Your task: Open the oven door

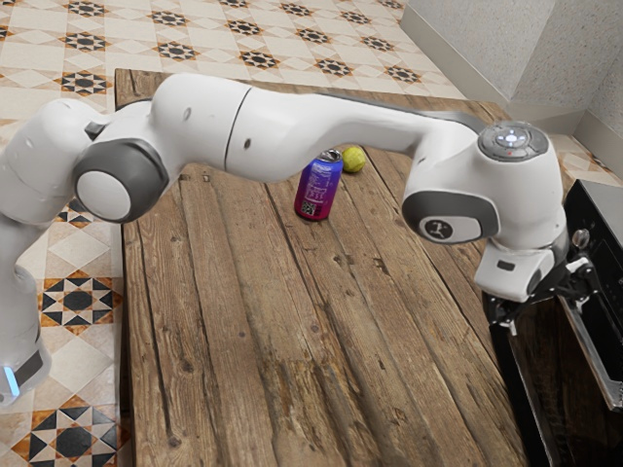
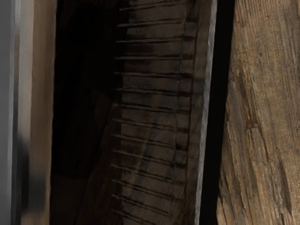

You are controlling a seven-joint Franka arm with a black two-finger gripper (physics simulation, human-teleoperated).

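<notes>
The gripper, fingers spread and pinching nothing, is close over the door, which appears lowered from the oven; a low sweep toward the oven could catch its edge and swing it shut.

Arm: white rounded shell, dark grey joint covers, round cap with black logo, small screws, blue light strip near base. Gripper: black, apparently angular in its linkages.
</notes>
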